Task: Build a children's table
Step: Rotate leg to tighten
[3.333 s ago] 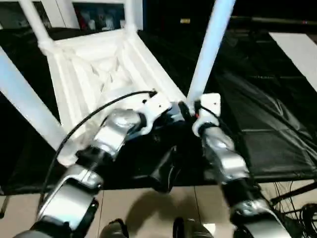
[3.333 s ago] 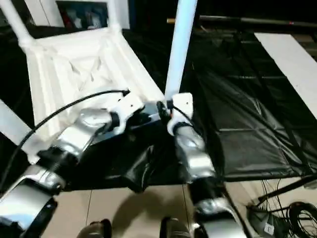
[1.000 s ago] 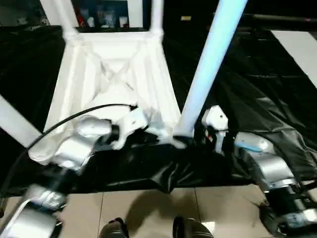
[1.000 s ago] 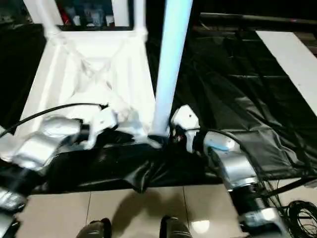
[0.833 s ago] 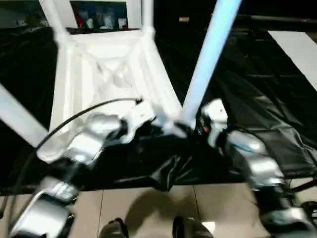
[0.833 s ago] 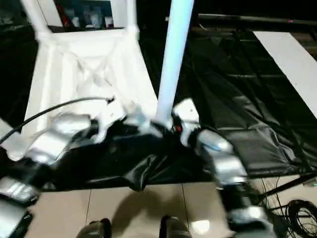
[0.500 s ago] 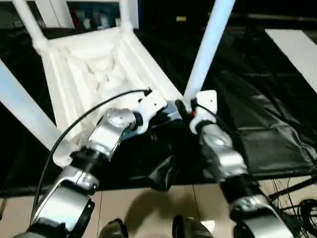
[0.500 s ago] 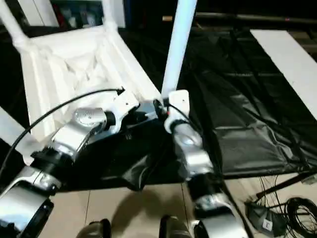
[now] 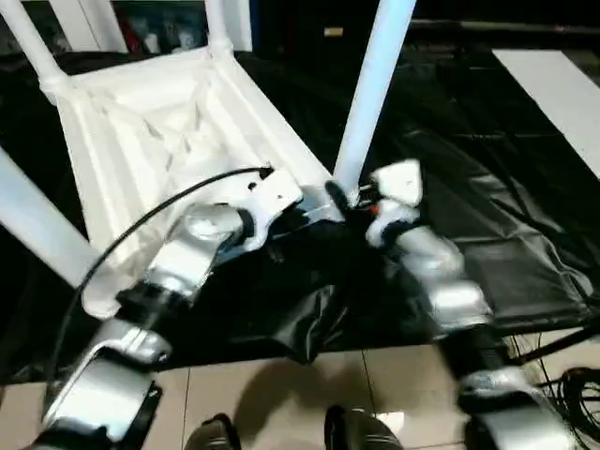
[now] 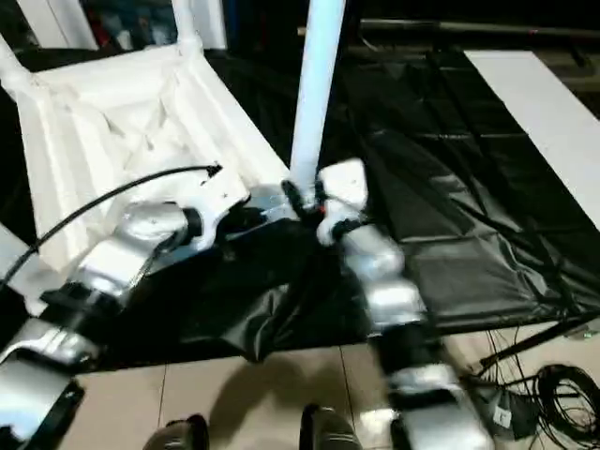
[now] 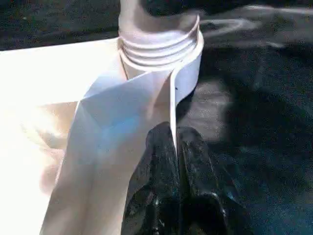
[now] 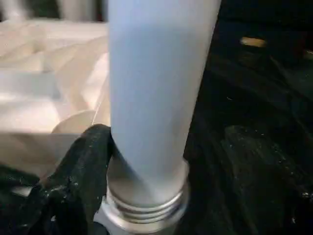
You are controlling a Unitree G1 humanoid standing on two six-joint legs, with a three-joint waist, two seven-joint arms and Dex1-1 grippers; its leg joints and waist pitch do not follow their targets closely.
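Seating the 4th leg [image 9: 372, 84] in the near corner socket [image 11: 161, 46] of the upturned top [image 9: 159, 141], threads partly exposed; probably calls for more twisting until flush. Left gripper [image 11: 177, 147] clenched on the top's thin edge, socket at 2 o'clock from it. Right gripper [image 12: 105, 147] wraps the leg base, one finger [image 12: 83, 166] at 9 o'clock of it.

Look at the table top [image 9: 178, 131]: it is white plastic, smooth, with raised ribs on its underside. The leg [image 12: 156, 93] is white plastic too, round and smooth with a soft shine, and you can see ridged rings at its base. The sheet [image 9: 469, 159] under it all is black, shiny and crinkly, like thin plastic. Your forearms [image 9: 441, 281] are shiny silver metal. The fingers [image 11: 161, 186] of the left gripper [image 11: 177, 147] are black and glossy. The floor [image 9: 281, 403] is pale glossy tile.
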